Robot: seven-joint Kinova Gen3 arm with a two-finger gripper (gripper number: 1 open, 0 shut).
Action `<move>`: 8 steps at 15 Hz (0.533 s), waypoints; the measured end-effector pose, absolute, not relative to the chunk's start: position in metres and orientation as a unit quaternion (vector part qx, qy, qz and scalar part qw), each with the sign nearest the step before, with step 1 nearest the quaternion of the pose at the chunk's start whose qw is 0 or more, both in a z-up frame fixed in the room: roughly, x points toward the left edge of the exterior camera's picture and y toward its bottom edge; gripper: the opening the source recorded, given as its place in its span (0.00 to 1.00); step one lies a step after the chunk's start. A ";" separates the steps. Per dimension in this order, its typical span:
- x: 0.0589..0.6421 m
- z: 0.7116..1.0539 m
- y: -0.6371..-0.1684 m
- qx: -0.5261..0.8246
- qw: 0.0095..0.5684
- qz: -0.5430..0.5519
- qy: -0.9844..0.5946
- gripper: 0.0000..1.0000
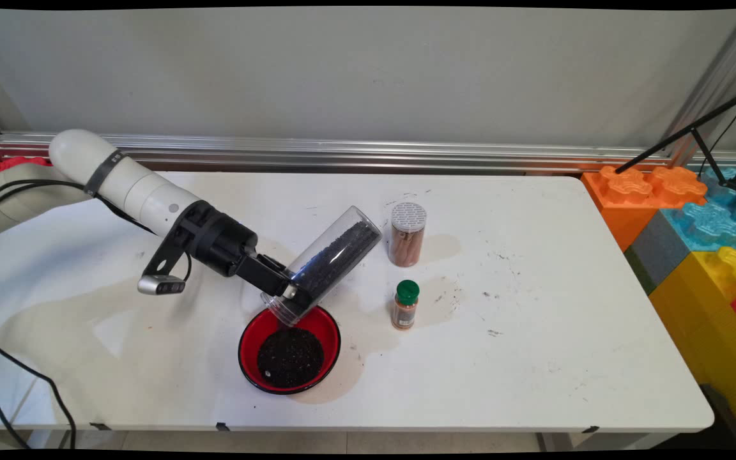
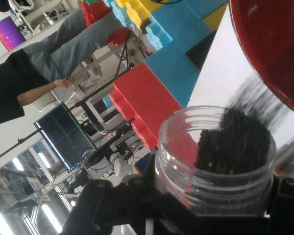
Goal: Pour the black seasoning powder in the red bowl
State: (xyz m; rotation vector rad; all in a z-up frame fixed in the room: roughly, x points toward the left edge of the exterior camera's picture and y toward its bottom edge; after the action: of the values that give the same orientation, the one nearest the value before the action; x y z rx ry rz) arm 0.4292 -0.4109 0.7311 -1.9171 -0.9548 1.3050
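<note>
Fingers (image 1: 288,291) are clamped on a clear plastic jar (image 1: 323,271), pinching it near its open mouth, so the gripper (image 1: 282,287) is closed around it. Jar is tipped way over, mouth pointing down-left right above the rim of a red bowl (image 1: 250,364), base sticking up toward the right. It's about half full of dark, coarse granules (image 1: 336,259) lying along the lower side. In the hand view the jar's open mouth (image 2: 215,156) fills the bottom, granules piled at the lip and blurring out toward the red bowl (image 2: 269,44) at upper right.

No readable writing on anything here; the labels on the small bottles are too small to make out.

Going left to right on the white table (image 1: 534,358): the bowl sits near the front edge with a heap of the same dark stuff inside. Just right of the jar's base stands a clear container with a perforated lid (image 1: 407,234), brownish sticks inside. In front of that, a small spice bottle with a green cap (image 1: 405,305). A few dark specks (image 1: 492,295) are scattered further right. Off the table's right end are big toy blocks (image 1: 694,223) in orange, blue, yellow.
</note>
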 end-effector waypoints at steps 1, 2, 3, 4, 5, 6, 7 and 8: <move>0.429 0.731 -0.411 -0.727 0.311 0.494 -0.361 0.00; 0.429 0.731 -0.411 -0.727 0.311 0.494 -0.361 0.00; 0.429 0.731 -0.411 -0.727 0.311 0.494 -0.361 0.00; 0.429 0.731 -0.411 -0.727 0.311 0.494 -0.360 0.00; 0.429 0.731 -0.411 -0.727 0.311 0.494 -0.360 0.00; 0.429 0.731 -0.411 -0.728 0.311 0.494 -0.360 0.00; 0.429 0.731 -0.411 -0.728 0.310 0.494 -0.360 0.00; 0.429 0.731 -0.411 -0.728 0.310 0.494 -0.360 0.00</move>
State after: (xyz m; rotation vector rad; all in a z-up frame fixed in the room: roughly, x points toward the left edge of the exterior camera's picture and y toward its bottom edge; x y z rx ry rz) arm 0.4292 -0.4112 0.7311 -1.9222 -0.9509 1.3058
